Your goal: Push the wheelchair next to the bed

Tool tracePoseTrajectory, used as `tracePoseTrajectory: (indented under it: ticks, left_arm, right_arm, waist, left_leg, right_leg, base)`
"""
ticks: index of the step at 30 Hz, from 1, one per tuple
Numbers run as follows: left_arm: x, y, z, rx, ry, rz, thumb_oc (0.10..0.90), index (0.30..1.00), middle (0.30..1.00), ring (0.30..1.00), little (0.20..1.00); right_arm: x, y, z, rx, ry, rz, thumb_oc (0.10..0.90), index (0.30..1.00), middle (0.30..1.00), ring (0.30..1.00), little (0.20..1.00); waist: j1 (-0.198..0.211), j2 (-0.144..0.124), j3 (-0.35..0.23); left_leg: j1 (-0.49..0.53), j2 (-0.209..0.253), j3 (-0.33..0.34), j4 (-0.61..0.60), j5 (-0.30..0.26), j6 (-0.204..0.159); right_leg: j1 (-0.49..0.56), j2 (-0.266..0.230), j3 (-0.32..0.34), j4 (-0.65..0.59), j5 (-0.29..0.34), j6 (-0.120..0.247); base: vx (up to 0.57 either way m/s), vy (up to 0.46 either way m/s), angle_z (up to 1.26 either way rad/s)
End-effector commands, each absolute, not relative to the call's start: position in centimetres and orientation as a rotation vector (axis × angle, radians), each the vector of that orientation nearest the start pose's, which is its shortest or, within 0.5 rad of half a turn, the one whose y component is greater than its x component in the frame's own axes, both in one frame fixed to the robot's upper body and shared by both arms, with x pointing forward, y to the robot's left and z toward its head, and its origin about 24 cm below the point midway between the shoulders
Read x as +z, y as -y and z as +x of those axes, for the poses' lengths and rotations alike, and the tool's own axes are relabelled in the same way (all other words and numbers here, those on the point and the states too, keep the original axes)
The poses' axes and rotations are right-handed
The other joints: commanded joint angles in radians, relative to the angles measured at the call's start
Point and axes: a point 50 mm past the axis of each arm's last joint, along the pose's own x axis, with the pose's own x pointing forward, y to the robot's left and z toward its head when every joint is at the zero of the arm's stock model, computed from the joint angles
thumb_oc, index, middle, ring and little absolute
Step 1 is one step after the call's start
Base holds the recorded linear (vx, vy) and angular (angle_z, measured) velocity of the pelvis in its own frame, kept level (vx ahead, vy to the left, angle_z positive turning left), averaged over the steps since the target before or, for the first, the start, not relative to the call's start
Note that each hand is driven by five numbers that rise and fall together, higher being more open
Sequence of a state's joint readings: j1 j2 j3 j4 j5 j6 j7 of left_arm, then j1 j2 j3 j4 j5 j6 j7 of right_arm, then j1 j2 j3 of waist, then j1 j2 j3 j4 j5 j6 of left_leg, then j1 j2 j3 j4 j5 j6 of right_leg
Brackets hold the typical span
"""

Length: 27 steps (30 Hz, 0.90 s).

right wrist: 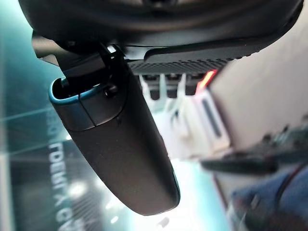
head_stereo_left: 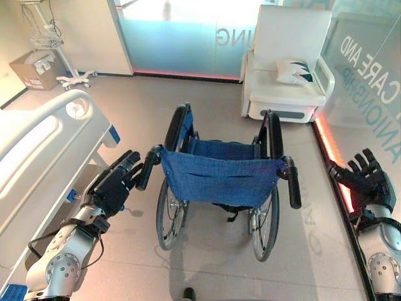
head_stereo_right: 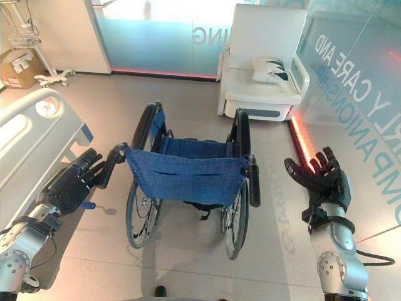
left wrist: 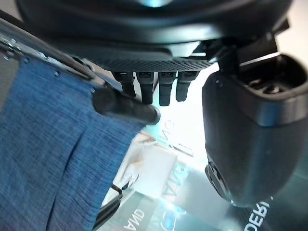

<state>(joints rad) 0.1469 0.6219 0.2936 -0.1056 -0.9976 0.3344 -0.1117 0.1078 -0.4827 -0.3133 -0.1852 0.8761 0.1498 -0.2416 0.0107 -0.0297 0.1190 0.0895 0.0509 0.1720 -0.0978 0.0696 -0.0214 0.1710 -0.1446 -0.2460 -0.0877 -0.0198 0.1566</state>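
The wheelchair [head_stereo_left: 219, 182] stands mid-floor with its blue sling back toward the robot, facing 12 o'clock toward the white armchair [head_stereo_left: 288, 63]. The hospital bed [head_stereo_left: 44, 157] lies at about 9 o'clock from it, near but with a strip of floor between. The left hand [head_stereo_left: 116, 185] sits at the left push handle [head_stereo_left: 147, 168], its fingers relaxed and straight beside the black grip, touching or all but touching it, not wrapped round. The right hand [head_stereo_right: 322, 179] hovers at 3 o'clock, well apart from the right push handle [head_stereo_right: 253, 182], fingers spread and holding nothing.

The chair looks like a stiff tubular frame on large rear wheels, so it should roll easily but veer if pushed on one side only. The fabric back is soft and would give. The two rubber-clad handles are the sound places to grip.
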Motion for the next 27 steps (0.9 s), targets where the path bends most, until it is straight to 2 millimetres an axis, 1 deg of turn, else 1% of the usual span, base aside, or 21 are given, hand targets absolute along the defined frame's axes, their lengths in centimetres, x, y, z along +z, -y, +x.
tracePoseTrajectory:
  ticks: [1, 5, 6, 7, 9, 12, 13, 16, 18, 23, 27]
  left_arm:
    - [15.1, -29.8, 24.2, -0.124, 0.136, -0.369, 0.8, 0.9, 0.9, 0.9, 0.9]
    - [15.4, -29.2, 24.2, -0.194, 0.131, -0.414, 0.8, 0.9, 0.9, 0.9, 0.9]
    - [15.3, -28.7, 24.2, -0.24, 0.114, -0.441, 0.8, 0.9, 0.9, 0.9, 0.9]
    - [15.4, -28.6, 24.2, -0.248, 0.113, -0.442, 0.8, 0.9, 0.9, 0.9, 0.9]
    - [15.4, -27.7, 24.2, -0.317, 0.082, -0.446, 0.8, 0.9, 0.9, 0.9, 0.9]
    - [15.3, -27.4, 24.2, -0.325, 0.033, -0.438, 0.8, 0.9, 0.9, 0.9, 0.9]
    - [15.1, -27.3, 24.2, -0.328, 0.011, -0.425, 0.8, 0.9, 0.9, 0.9, 0.9]
    - [14.8, -27.7, 24.1, -0.328, -0.057, -0.286, 0.8, 0.9, 0.9, 0.9, 0.9]
    - [15.1, -27.8, 24.1, -0.335, -0.067, -0.238, 0.8, 0.9, 0.9, 0.9, 0.9]
    - [15.8, -27.9, 23.6, -0.371, -0.089, -0.191, 0.8, 0.9, 0.9, 0.9, 0.9]
    - [16.3, -27.8, 23.4, -0.4, -0.109, -0.146, 0.8, 0.9, 0.9, 0.9, 0.9]
  right_arm:
    - [17.6, 29.9, 23.3, -0.2, 0.37, 0.337, 0.8, 0.9, 0.9, 0.9, 0.9]
    - [17.5, 29.4, 23.5, -0.152, 0.35, 0.357, 0.8, 0.9, 0.9, 0.9, 0.9]
    - [17.4, 29.2, 23.5, -0.131, 0.345, 0.362, 0.8, 0.9, 0.9, 0.9, 0.9]
    - [17.4, 29.2, 23.5, -0.128, 0.342, 0.363, 0.8, 0.9, 0.9, 0.9, 0.9]
    - [17.3, 28.7, 23.6, -0.087, 0.324, 0.379, 0.8, 0.9, 0.9, 0.9, 0.9]
    - [17.5, 28.1, 23.8, -0.052, 0.318, 0.391, 0.8, 0.9, 0.9, 0.9, 0.9]
    - [17.6, 28.0, 23.9, -0.042, 0.318, 0.391, 0.8, 0.9, 0.9, 0.9, 0.9]
    - [18.1, 27.6, 23.9, -0.017, 0.305, 0.371, 0.8, 0.9, 0.9, 0.9, 0.9]
    - [18.4, 27.4, 24.0, -0.009, 0.296, 0.362, 0.8, 0.9, 0.9, 0.9, 0.9]
    - [18.1, 27.3, 23.9, -0.001, 0.238, 0.319, 0.8, 0.9, 0.9, 0.9, 0.9]
    - [18.0, 26.8, 23.8, 0.062, 0.19, 0.333, 0.8, 0.9, 0.9, 0.9, 0.9]
  waist:
    - [-0.002, 0.044, -0.06]
    - [-0.003, 0.041, -0.065]
    - [-0.003, 0.041, -0.066]
    - [-0.003, 0.041, -0.066]
    - [-0.003, 0.04, -0.066]
    - [0.001, 0.04, -0.065]
    - [0.002, 0.04, -0.065]
    - [0.005, 0.041, -0.064]
    - [0.007, 0.043, -0.064]
    - [0.011, 0.045, -0.063]
    - [0.012, 0.046, -0.059]
  left_leg:
    - [0.028, 0.033, 0.014, 0.01, -0.085, -0.036]
    - [0.027, 0.032, 0.019, 0.01, -0.084, -0.036]
    - [0.027, 0.032, 0.021, 0.01, -0.084, -0.037]
    - [0.027, 0.033, 0.021, 0.01, -0.084, -0.037]
    - [0.026, 0.032, 0.023, 0.01, -0.084, -0.037]
    - [0.026, 0.032, 0.024, 0.01, -0.082, -0.037]
    - [0.026, 0.032, 0.023, 0.01, -0.082, -0.037]
    - [0.026, 0.031, 0.026, 0.01, -0.079, -0.037]
    - [0.026, 0.031, 0.027, 0.01, -0.077, -0.036]
    - [0.025, 0.029, 0.031, 0.01, -0.072, -0.037]
    - [0.024, 0.029, 0.032, 0.01, -0.069, -0.037]
  right_leg:
    - [-0.054, 0.0, -0.03, 0.046, 0.006, -0.027]
    - [-0.054, 0.002, -0.03, 0.042, 0.008, -0.027]
    - [-0.054, 0.002, -0.031, 0.042, 0.008, -0.027]
    - [-0.055, 0.002, -0.031, 0.042, 0.008, -0.027]
    - [-0.055, 0.002, -0.032, 0.041, 0.01, -0.027]
    - [-0.055, 0.002, -0.034, 0.041, 0.011, -0.027]
    - [-0.055, 0.003, -0.034, 0.041, 0.011, -0.027]
    - [-0.054, 0.004, -0.036, 0.041, 0.012, -0.026]
    - [-0.054, 0.003, -0.038, 0.041, 0.013, -0.025]
    - [-0.053, 0.002, -0.046, 0.042, 0.015, -0.023]
    - [-0.052, 0.001, -0.051, 0.045, 0.013, -0.024]
  base:
    - [0.0, 0.0, 0.0]
    - [0.0, 0.001, 0.01]
    - [0.01, 0.003, 0.04]
    - [0.0, 0.0, 0.0]
    - [0.0, 0.0, 0.0]
    - [0.0, 0.0, 0.0]
    - [0.0, 0.0, 0.0]
    - [0.0, 0.0, 0.0]
    - [0.0, 0.0, 0.0]
    - [0.0, 0.0, 0.0]
    - [0.0, 0.0, 0.0]
